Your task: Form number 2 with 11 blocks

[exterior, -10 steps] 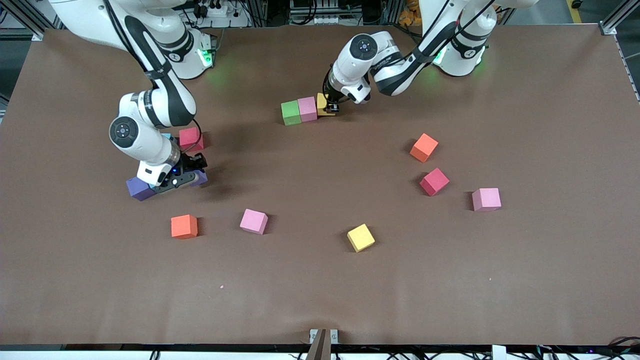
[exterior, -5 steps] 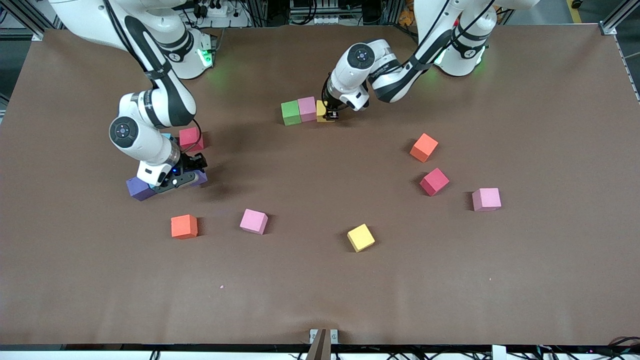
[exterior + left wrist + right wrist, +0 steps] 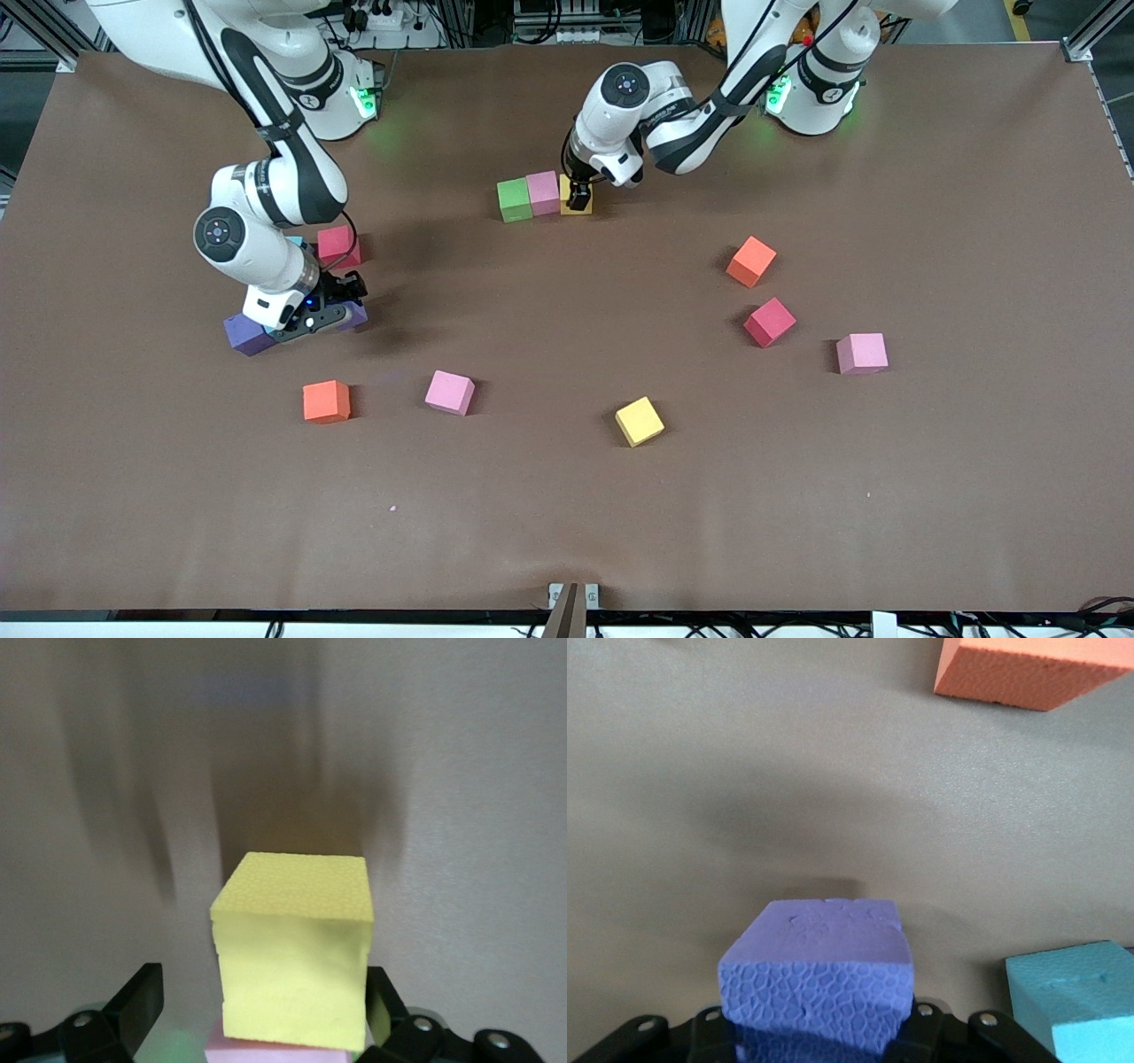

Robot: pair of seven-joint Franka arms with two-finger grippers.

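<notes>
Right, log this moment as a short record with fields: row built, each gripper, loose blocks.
row built: green block, pink block, yellow block, side by side
left gripper: open, astride the yellow block, not gripping
right gripper: shut on purple block
loose blocks: orange block, second yellow block, red block, among others

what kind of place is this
Most likely a robotics lab: two white arms bolted at a brown-covered table, loose foam cubes on it, and aluminium framing with cabling at the edge.
</notes>
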